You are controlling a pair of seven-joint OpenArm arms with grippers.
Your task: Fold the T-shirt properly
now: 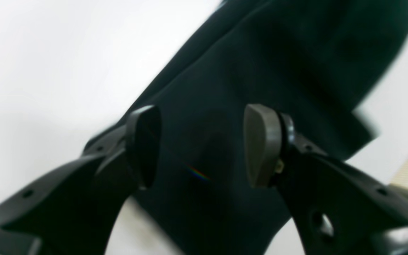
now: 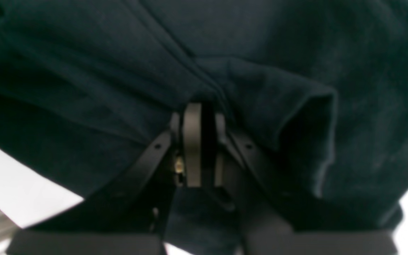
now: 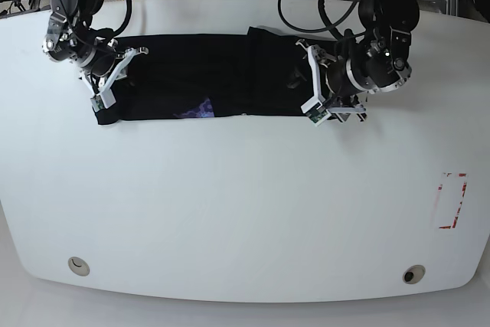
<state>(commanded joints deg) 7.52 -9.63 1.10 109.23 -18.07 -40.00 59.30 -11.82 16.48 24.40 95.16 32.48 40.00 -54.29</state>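
one t-shirt (image 3: 207, 74), white table (image 3: 230, 204), red marking (image 3: 450, 201)

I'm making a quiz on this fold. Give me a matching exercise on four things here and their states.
1. left gripper
2. right gripper
3. T-shirt
4. table

a. white
b. open over the cloth
c. black, a long band
d. shut on cloth

Pairs: 1-b, 2-d, 3-c, 4-a
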